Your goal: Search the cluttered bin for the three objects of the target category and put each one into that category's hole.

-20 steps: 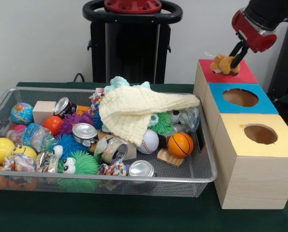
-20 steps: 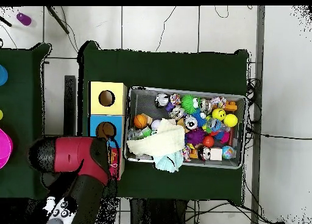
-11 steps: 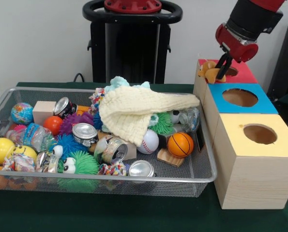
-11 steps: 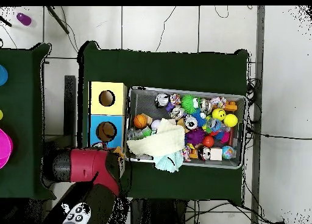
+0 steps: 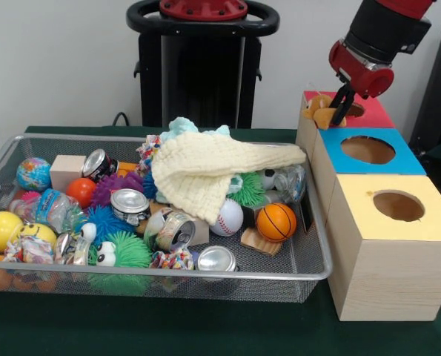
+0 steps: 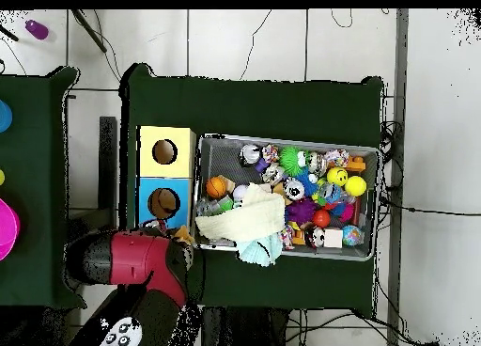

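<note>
Front view: a small tan plush toy (image 5: 322,110) is held pinched between the closed black fingers of the gripper (image 5: 339,110), at the near-left corner of the red box (image 5: 368,113), just beside that box's hole (image 5: 352,110). The toy is seen hanging partly over the box's edge, toward the wire bin (image 5: 309,259). In the overhead view the toy is partly hidden and the red box's hole is covered by the red arm (image 6: 141,259), so its place over the hole cannot be confirmed there.

The toy is judged to be light, soft and easily squashed, so a firm pinch across its middle should be enough, though loose limbs may snag on the hole's rim. It is judged to need carrying a little further over the hole before release.

Other plush-like things may be hidden in the bin under the cream cloth (image 5: 209,172), which lies draped over balls, cans and fuzzy toys.
</note>
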Action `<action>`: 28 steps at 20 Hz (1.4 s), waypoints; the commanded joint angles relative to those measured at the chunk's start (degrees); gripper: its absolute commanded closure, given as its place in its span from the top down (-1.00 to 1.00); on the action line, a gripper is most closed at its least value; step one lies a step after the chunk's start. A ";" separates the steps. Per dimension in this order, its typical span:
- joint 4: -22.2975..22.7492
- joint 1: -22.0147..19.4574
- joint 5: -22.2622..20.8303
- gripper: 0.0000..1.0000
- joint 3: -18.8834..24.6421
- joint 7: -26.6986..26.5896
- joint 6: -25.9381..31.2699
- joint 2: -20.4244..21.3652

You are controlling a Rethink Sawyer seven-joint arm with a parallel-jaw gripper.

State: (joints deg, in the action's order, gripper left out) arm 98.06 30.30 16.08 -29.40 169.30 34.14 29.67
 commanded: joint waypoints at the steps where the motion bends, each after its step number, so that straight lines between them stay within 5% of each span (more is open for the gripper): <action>1: -0.55 0.90 4.25 -1.00 4.72 14.29 3.30 -8.79; 17: -5.27 3.72 8.59 -1.00 2.12 16.19 10.97 -11.50; 28: -6.84 4.77 10.83 -1.00 1.52 16.88 18.32 -9.83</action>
State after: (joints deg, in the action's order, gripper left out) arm 93.26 34.57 22.54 -35.16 169.30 42.77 24.13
